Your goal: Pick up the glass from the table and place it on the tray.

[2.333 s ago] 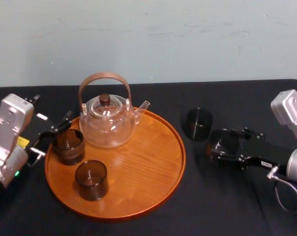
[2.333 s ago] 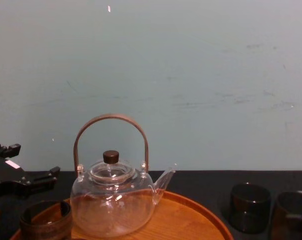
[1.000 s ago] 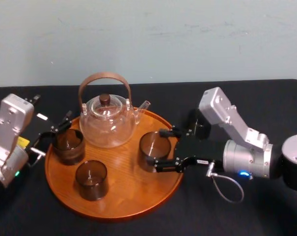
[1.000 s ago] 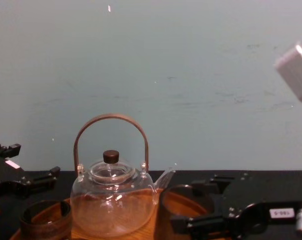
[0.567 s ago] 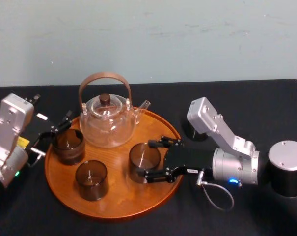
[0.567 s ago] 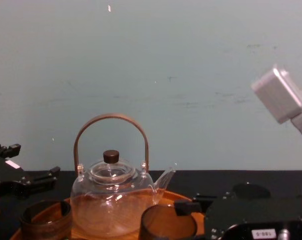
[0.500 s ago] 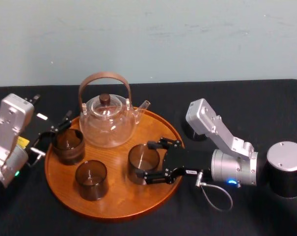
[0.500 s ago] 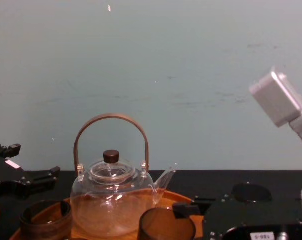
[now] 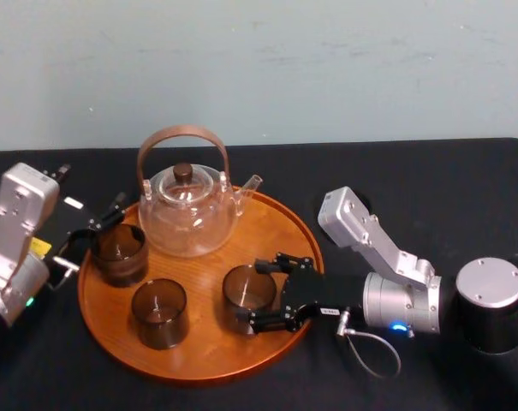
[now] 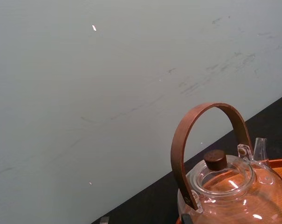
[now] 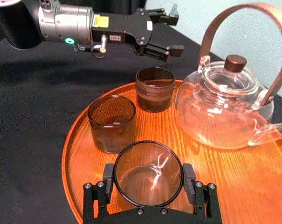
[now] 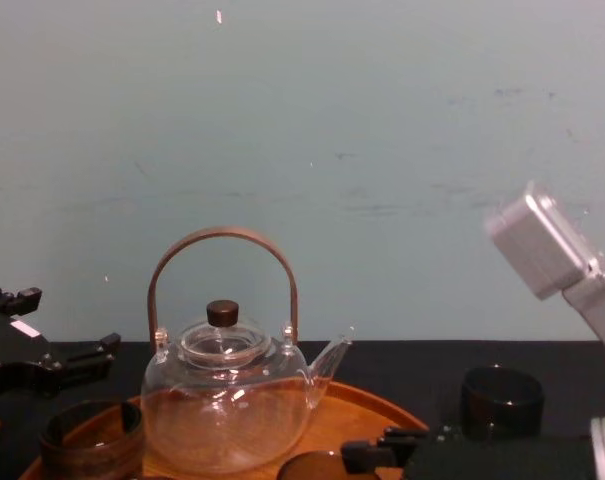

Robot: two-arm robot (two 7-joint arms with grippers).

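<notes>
Since half a second before, the right gripper (image 9: pixel 257 294) had lowered the glass (image 9: pixel 244 289) toward the tray, inside the tray (image 9: pixel 207 347) rim. Right wrist view: its fingers (image 11: pixel 108 176) clamped the glass; the left gripper (image 11: pixel 173 30) waited beside the tray, fingers apart.

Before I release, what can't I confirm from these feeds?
- Whether the glass in the right gripper rests on the tray: the chest view's bottom edge cuts it off, and the gripper's body hides its base in the right wrist view.
- The spare glass on the table: the right arm covers nearly all of it in the head view.
</notes>
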